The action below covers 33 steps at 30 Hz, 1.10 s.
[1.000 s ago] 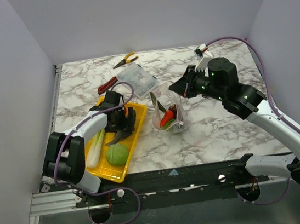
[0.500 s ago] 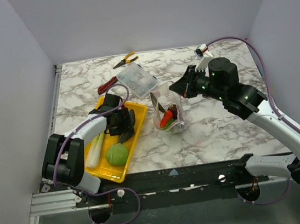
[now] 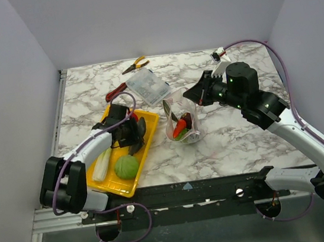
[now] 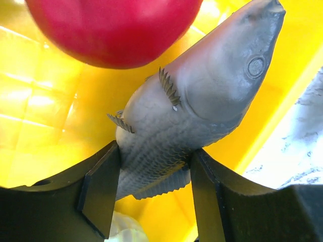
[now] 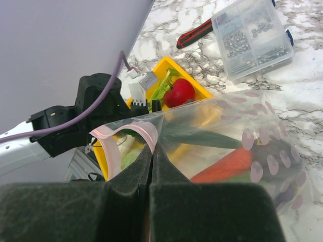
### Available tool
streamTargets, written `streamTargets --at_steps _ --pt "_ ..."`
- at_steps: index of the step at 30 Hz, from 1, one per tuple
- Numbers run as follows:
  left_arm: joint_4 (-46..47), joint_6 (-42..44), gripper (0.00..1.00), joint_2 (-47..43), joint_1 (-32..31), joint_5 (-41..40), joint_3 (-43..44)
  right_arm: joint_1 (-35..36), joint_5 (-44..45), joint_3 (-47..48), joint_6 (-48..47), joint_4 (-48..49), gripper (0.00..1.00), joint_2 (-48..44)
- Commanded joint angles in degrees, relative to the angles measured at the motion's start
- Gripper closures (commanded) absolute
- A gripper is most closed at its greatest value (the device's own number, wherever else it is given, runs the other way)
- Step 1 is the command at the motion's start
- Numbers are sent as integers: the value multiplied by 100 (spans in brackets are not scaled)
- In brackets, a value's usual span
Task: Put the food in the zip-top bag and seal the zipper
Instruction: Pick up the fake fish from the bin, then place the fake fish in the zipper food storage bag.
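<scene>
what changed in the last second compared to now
The left arm shifted slightly over the yellow tray, and the left gripper narrowed around the grey toy fish, now touching both its flanks. Unchanged: the right gripper stays shut on the zipper of the zip-top bag, and the cabbage and leek lie in the tray.

Clear zip-top bag (image 3: 172,105) upright, mouth open, grey toy fish (image 4: 192,116) beside tomato (image 4: 111,25)
</scene>
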Motion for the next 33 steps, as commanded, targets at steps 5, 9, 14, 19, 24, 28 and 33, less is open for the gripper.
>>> streamTargets --at_steps 5,9,14,19,24,28,33 --pt "-390 339 100 -1231 15 -329 -91 14 30 -21 -15 173 99 -59" --pt "-789 557 100 -1755 8 -454 129 25 32 -39 0 204 99 -30" --pt "-1412 884 100 -2213 8 166 731 24 91 -53 -28 229 99 67" --pt "-2213 665 100 -2219 8 1734 1571 25 370 49 -168 179 99 145" --pt "-2411 -11 100 -2240 -172 2938 1908 20 963 450 -556 -80 99 292" --pt "-2007 -847 100 -2424 -574 3555 1926 25 1291 728 -1058 -73 99 412" --pt "-2366 -1068 100 -2426 -1208 2822 2697 19 1444 1016 -1463 -47 99 613"
